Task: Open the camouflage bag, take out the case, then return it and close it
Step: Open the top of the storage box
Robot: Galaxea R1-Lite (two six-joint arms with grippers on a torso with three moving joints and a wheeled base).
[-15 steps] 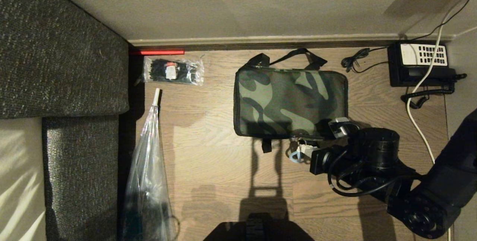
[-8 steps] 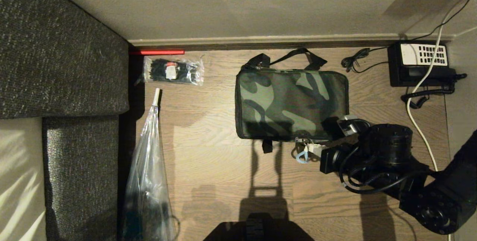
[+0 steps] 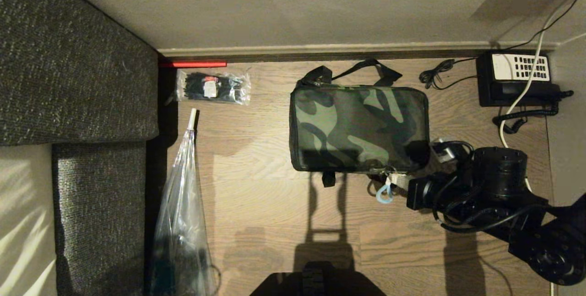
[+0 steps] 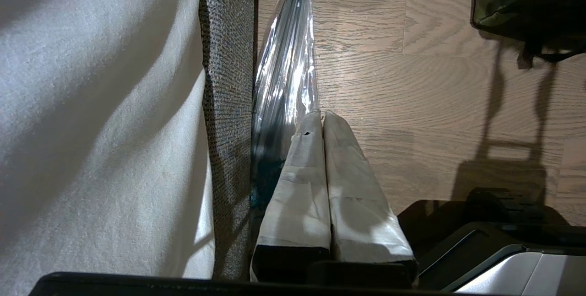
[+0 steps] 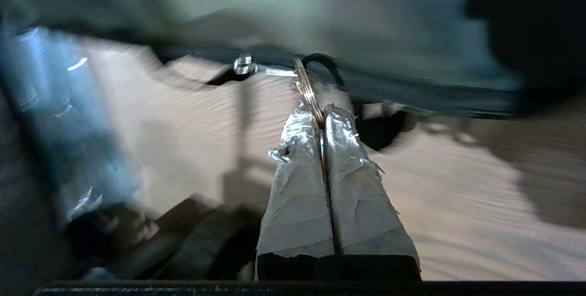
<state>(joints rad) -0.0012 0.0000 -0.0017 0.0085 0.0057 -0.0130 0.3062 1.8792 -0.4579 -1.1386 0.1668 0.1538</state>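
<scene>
While the camouflage bag lies flat on the floor by the far wall, lid down, the right gripper has its jaws pinched on the zipper ring at the bag's near edge; case unseen, nearly everything left

The boxy soft fabric bag in green, tan and black camouflage lies flat on the wooden floor, lid down and closed, its black carry straps splayed toward the wall. A metal ring on its near-edge zipper, by the right corner, is pinched in my right gripper.
</scene>
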